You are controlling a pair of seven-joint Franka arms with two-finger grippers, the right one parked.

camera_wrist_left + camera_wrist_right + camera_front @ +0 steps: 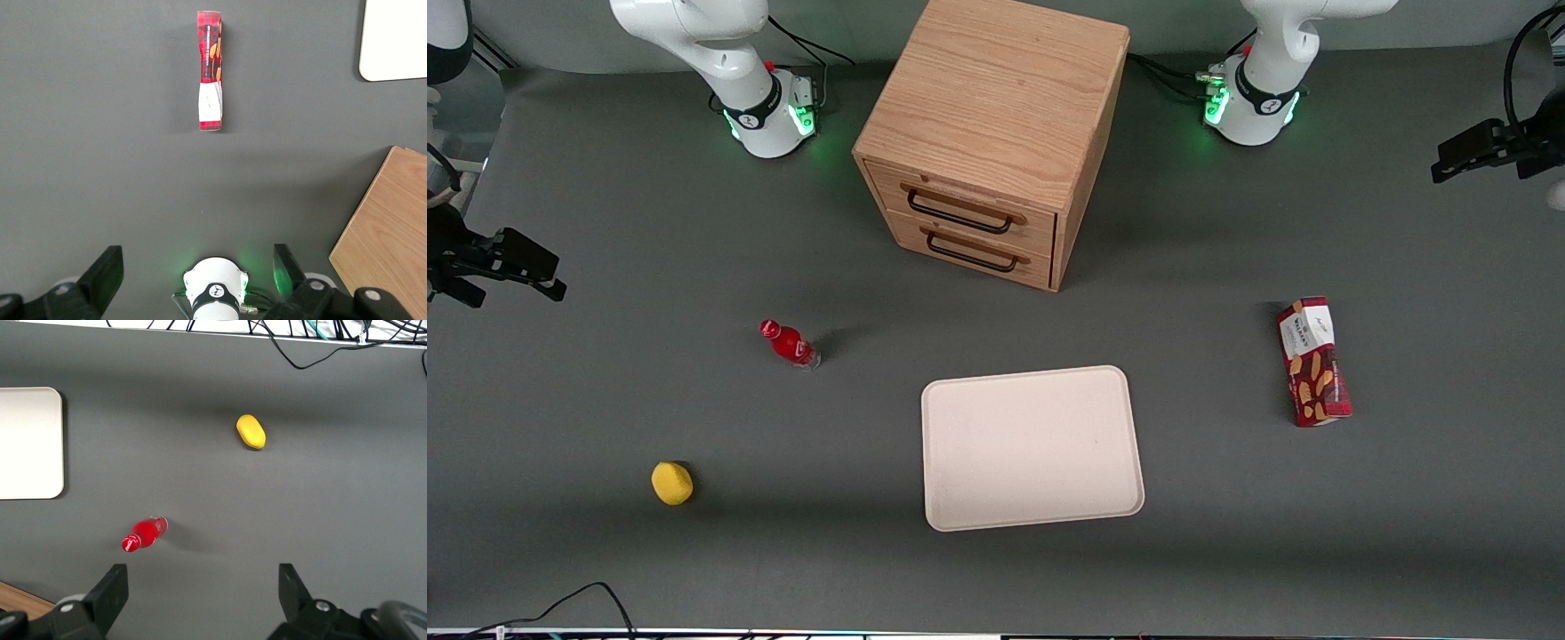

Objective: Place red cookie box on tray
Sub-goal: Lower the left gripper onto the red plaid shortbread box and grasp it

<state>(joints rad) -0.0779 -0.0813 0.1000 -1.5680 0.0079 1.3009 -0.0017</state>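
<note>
The red cookie box (1314, 363) lies flat on the grey table toward the working arm's end, with its white-label end pointing away from the front camera. In the left wrist view the cookie box (210, 80) lies lengthwise ahead of the fingers. The cream-white tray (1032, 449) rests on the table in front of the cabinet, nearer the front camera, with nothing on it; one corner of the tray (393, 40) shows from the wrist. My left gripper (1449, 164) hangs high above the table at the working arm's end, well apart from the box. The gripper (197, 263) is open and holds nothing.
A wooden two-drawer cabinet (996, 133) stands mid-table, farther from the front camera than the tray; its edge (387, 233) shows from the wrist. A small red bottle (789, 344) and a yellow lemon-like object (671, 483) lie toward the parked arm's end.
</note>
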